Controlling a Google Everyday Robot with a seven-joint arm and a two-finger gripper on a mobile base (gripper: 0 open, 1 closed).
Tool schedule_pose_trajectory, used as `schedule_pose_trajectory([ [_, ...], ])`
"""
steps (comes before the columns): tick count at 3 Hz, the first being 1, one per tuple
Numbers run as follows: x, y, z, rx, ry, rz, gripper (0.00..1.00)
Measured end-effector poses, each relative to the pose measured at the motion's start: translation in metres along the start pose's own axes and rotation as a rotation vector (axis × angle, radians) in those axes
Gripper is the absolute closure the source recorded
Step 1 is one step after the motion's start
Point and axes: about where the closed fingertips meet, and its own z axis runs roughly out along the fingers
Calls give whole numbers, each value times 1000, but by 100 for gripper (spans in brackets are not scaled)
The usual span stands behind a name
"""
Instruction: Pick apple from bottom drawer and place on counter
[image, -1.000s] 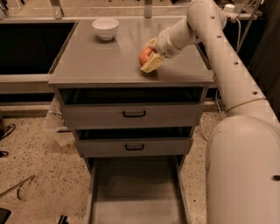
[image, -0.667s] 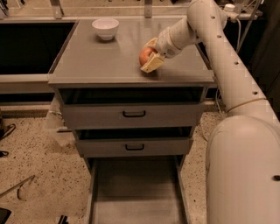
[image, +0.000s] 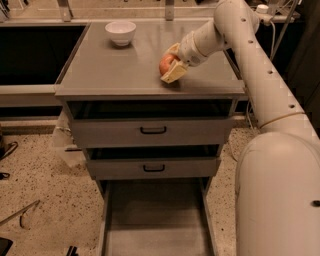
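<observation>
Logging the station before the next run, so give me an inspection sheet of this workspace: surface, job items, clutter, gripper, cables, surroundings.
Surface: grey counter, no spills seen.
Job's things: apple at the counter's right side; bottom drawer pulled out, floor bare.
Clutter: white bowl at the counter's back.
Gripper: opening around the apple, low over the counter.
Cables: white cable behind the arm, top right.
Surroundings: speckled floor; two upper drawers, black handles.

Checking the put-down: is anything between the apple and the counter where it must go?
Nothing visible. The gripper, opening around the apple, is at the front right of the counter, bare surface around it; the white bowl stands apart at back left.
</observation>
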Motion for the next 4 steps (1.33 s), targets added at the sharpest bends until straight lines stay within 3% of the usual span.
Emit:
schedule_pose_trajectory([
  [2,0,0,0,0,0,0,11],
  [3,0,0,0,0,0,0,0],
  [4,0,0,0,0,0,0,0],
])
